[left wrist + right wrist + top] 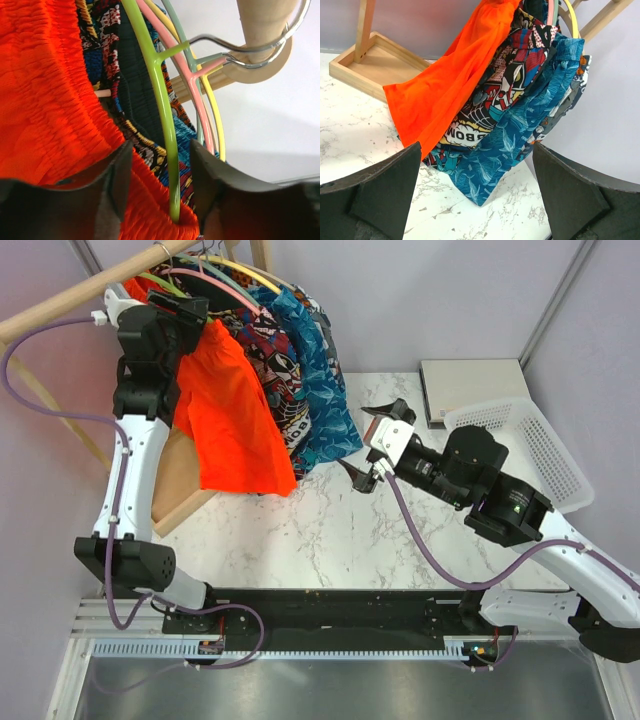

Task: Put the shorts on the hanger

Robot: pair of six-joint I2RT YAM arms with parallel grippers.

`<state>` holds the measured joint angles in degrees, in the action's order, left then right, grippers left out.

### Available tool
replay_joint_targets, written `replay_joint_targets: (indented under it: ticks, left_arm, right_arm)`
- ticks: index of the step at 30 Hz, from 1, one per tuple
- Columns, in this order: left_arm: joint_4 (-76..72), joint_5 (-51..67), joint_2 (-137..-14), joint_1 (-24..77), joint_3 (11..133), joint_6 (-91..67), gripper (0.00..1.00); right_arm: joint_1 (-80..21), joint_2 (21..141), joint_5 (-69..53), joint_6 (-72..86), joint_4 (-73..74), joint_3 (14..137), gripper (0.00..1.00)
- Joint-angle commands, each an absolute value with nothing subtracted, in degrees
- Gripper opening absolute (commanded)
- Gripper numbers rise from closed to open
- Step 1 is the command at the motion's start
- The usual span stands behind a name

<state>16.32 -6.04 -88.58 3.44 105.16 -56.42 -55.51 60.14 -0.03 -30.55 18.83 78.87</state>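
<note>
Up at the wooden rail, L gripper stands part-open, jaws straddling hanger arm w/ shorts waistband bunched on it, shorts hanging down. R gripper spread wide above worktop, holding nothing.

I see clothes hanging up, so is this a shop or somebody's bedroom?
Probably neither: it looks like a robot test booth. Robot arms are mounted at a marble-patterned table, plain grey partition walls close it in, and the shorts hang with other clothes on a small wooden rack.
</note>
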Motion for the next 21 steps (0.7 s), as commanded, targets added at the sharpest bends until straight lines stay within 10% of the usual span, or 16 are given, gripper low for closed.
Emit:
replay_joint_targets:
  ticks: [1, 11, 21]
  left_arm:
    - [13.1, -11.2, -79.2, 3.1, 100.3, -52.1, 0.66]
    - [8.3, -7.9, -62.7, 3.0, 86.3, -45.3, 0.99]
    - [36.4, 26.7, -59.2, 3.1, 94.0, -20.9, 1.0]
  right_arm:
    - [-54.4, 58.4, 0.1, -28.0, 17.5, 79.2, 0.98]
    - [-51.0, 54.7, -1.8, -26.0, 19.4, 78.7, 0.98]
    - [-34.2, 40.6, -5.6, -12.7, 19.2, 68.0, 0.98]
